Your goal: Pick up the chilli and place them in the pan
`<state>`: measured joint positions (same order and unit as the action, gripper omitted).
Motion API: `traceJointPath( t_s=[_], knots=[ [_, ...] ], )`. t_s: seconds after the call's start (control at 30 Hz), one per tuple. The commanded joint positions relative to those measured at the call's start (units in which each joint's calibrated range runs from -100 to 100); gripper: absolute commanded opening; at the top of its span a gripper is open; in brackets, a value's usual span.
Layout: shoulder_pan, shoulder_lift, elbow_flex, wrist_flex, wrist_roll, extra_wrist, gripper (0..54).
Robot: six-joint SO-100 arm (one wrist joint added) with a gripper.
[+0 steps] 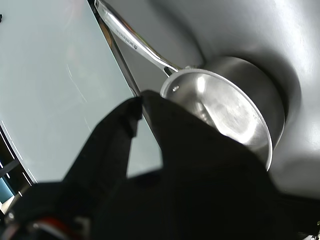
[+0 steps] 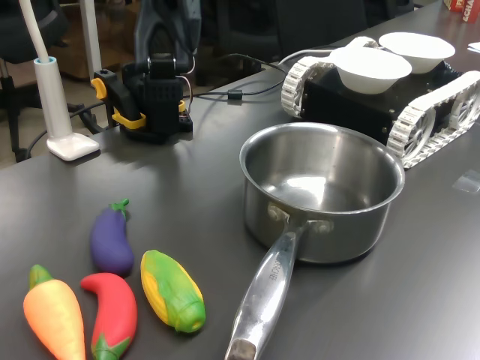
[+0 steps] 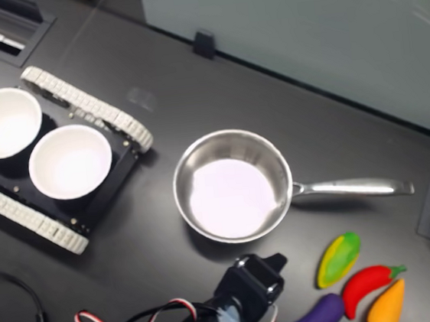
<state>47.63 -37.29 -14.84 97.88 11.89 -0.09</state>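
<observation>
On worktop (image 2: 67, 187), chilli (image 2: 112, 311) between carrot (image 2: 54, 319) and corn (image 2: 172, 290), well apart from empty pan (image 2: 322, 191); end effector (image 3: 259, 273) holding nothing.

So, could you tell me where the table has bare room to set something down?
Free: the dark table between the pan and the tracked vehicle, and inside the pan. Crowded: the toy cluster around the chilli, beside the pan handle.
</observation>
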Motion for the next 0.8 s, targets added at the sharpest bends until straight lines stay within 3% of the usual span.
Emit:
traceJointPath(
  t_s=[0.0, 0.23, 0.77],
  knots=[
    [2.4, 2.3, -5.9, -3.8, 0.6, -0.8, 0.0],
    [6.7, 6.9, -9.6, -6.1, 1.6, -2.8, 0.0],
    [13.0, 16.6, -9.2, -15.4, 3.7, -4.9, 0.0]
  ],
)
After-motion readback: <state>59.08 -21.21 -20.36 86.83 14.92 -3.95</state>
